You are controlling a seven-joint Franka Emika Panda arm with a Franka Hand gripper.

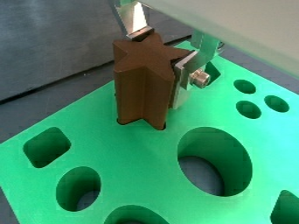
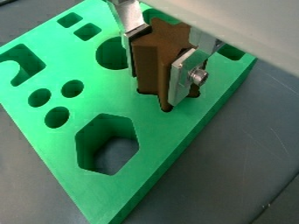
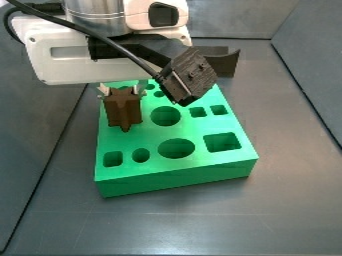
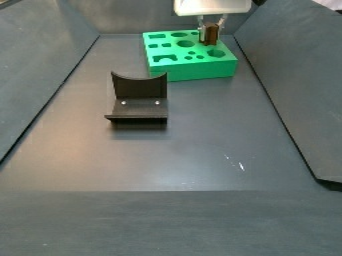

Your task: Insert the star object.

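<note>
The star object (image 1: 146, 83), a dark-brown ridged peg, stands upright between the fingers of my gripper (image 1: 162, 54). The gripper is shut on its upper sides. Its lower end sits at a hole in the green block (image 1: 70, 122), with a thin dark gap round its foot. In a wrist view the star object (image 2: 158, 66) shows the same way in my gripper (image 2: 160, 52), over the block (image 2: 176, 131). In both side views the star object (image 3: 123, 108) (image 4: 210, 35) stands near the middle of one edge of the block (image 3: 174, 175) (image 4: 221, 65), under the gripper (image 3: 123, 93) (image 4: 210, 27).
The block has several other holes: a large round one (image 1: 216, 159), a hexagon (image 2: 108, 147), small circles and squares. The dark fixture (image 4: 134, 100) stands on the grey floor away from the block, and shows behind the wrist (image 3: 221, 58). Dark walls enclose the floor.
</note>
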